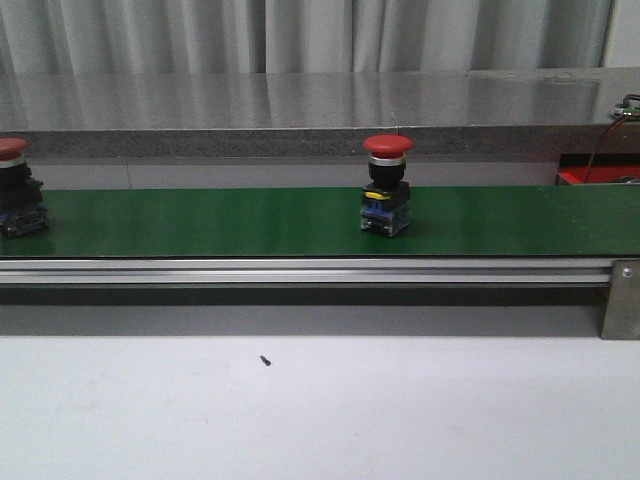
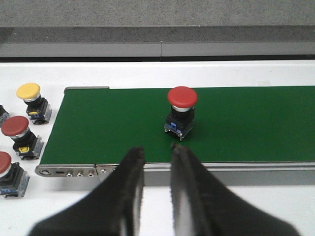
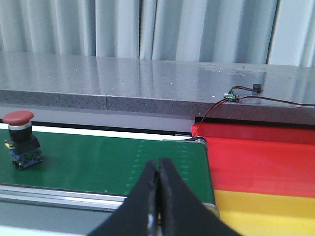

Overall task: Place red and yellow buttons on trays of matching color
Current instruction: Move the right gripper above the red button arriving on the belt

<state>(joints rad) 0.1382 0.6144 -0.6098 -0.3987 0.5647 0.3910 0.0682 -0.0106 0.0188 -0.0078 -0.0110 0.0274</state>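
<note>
Belt [image 1: 250, 222] is the reference: one red button [image 1: 387, 186] stands upright on it, cap up, long axis vertical, roughly mid-span in the front view. A second red button [image 1: 14, 187] sits on the belt at the far left edge of that view.

Left gripper [image 2: 157, 164] sits just off the belt's near rail, fingers slightly apart with a narrow gap, holding nothing. Right gripper [image 3: 157, 184] also sits at the near rail, by the belt's right end, fingers pressed together, empty.

Red tray [image 3: 261, 157] and yellow tray [image 3: 266, 211] sit just past the belt's right end, red farther back, yellow nearer.

Key relation: from the right gripper the button [image 3: 20, 140] is well off along the belt toward its left end; from the left gripper the second button is just ahead across the belt. My read: left arm is nearer the second button now, right arm is nearer the trays.

Spare buttons sit off the belt's left end: one yellow button [image 2: 32, 102], more red ones.
</note>
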